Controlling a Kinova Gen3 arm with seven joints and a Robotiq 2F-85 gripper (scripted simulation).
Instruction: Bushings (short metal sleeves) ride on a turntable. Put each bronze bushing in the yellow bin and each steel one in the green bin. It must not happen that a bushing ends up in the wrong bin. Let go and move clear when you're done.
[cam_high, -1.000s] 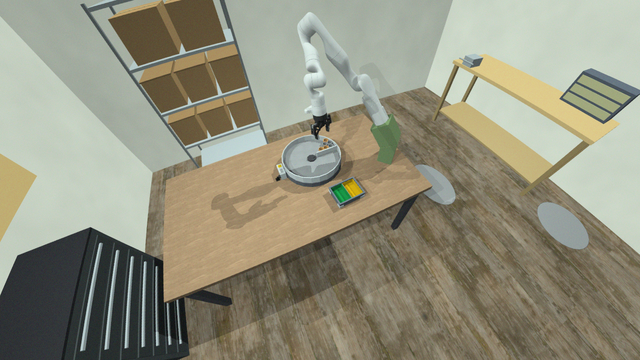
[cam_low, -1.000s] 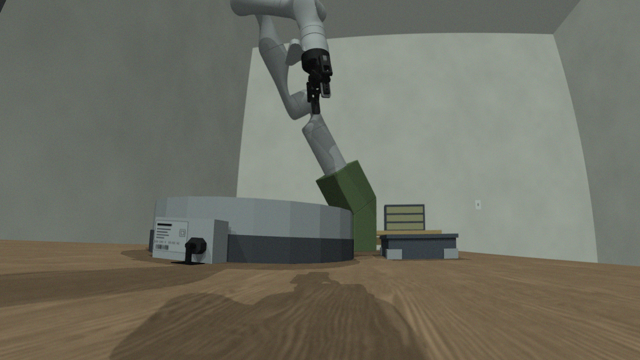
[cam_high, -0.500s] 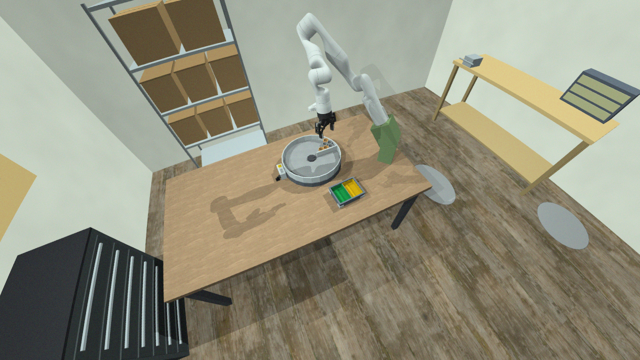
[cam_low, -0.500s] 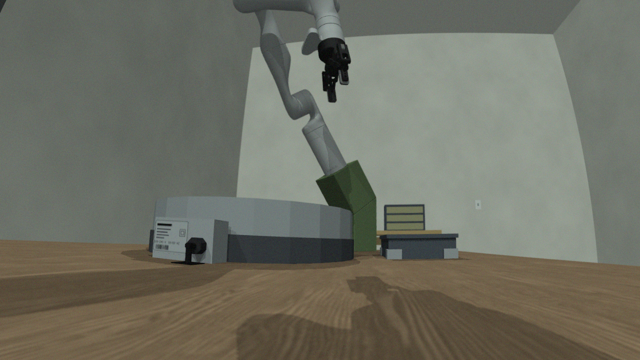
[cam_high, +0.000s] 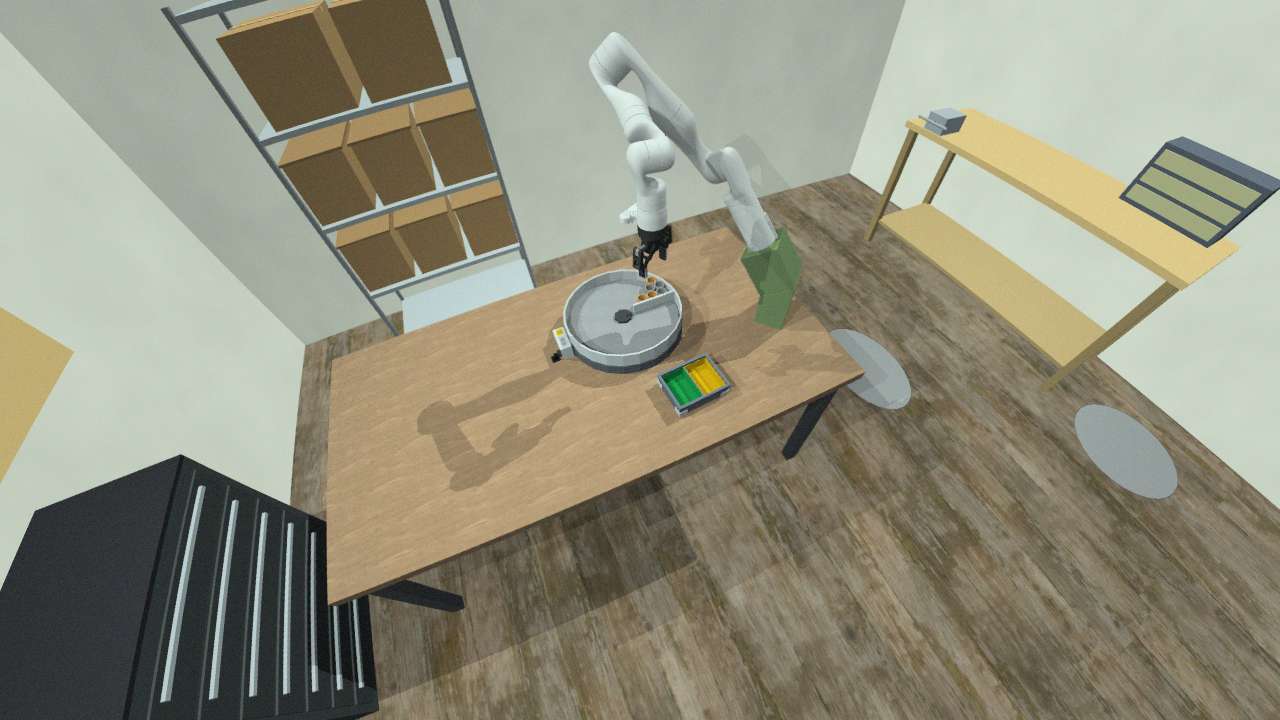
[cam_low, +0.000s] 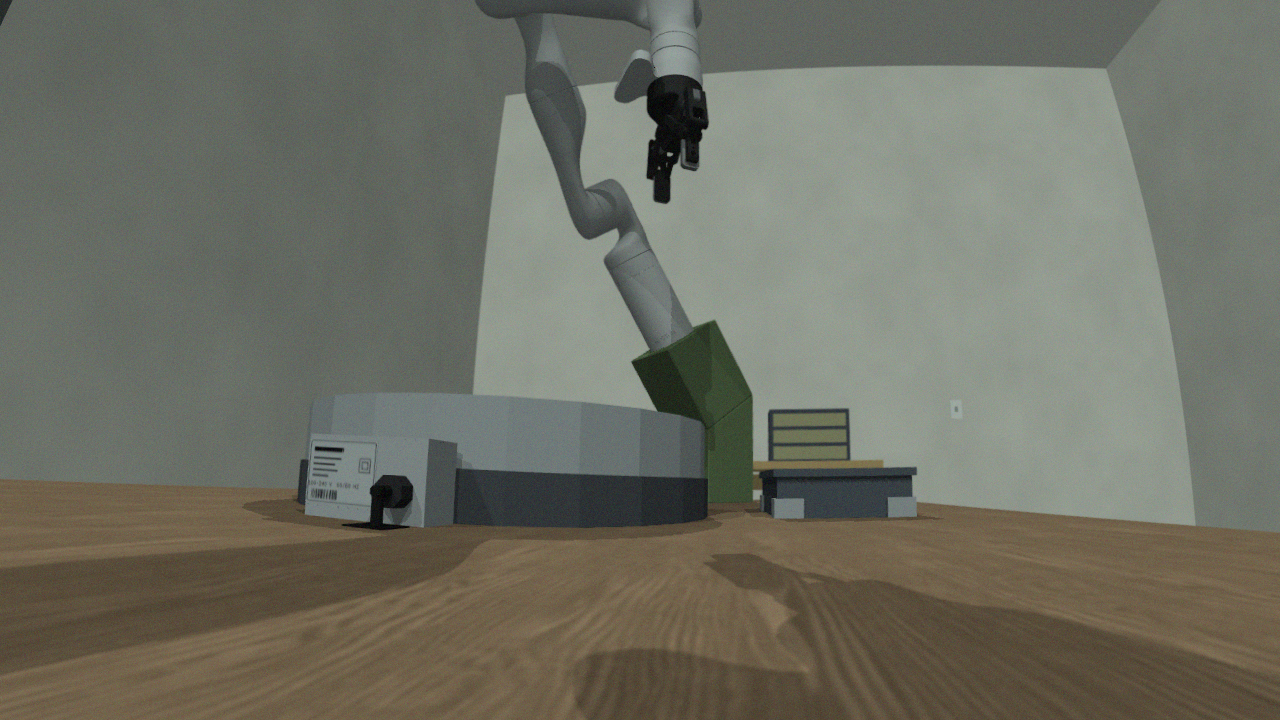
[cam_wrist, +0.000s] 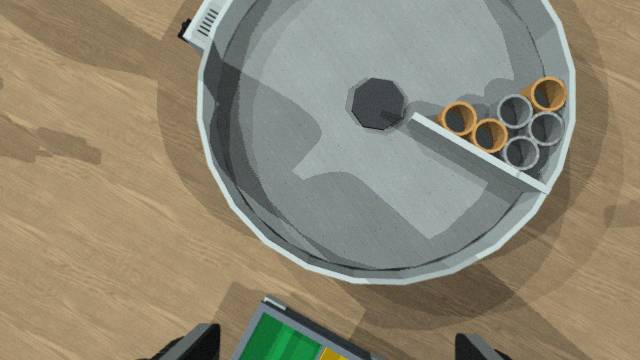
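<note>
Three bronze and three steel cylindrical bushings (cam_high: 652, 289) (cam_wrist: 489, 135) stand clustered on the round grey metal turntable (cam_high: 573, 333) (cam_low: 546, 438) (cam_wrist: 400, 277), apparently gathered by its straight pale divider (cam_high: 654, 303) (cam_wrist: 480, 152). Above the turntable, the black two-fingered hand (cam_high: 654, 257) (cam_low: 675, 185) (cam_wrist: 338, 345) is open, seemingly empty.

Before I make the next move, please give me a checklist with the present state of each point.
1. Fingers open, with nothing between them: ok.
2. Bronze bushings in the yellow bin: not ok, three stand on the turntable.
3. Steel bushings in the green bin: not ok, three stand beside the bronze ones.
4. Free room around each bushing for the fingers: not ok, they crowd together near the divider.
5. Turntable at rest: cannot tell.
</note>
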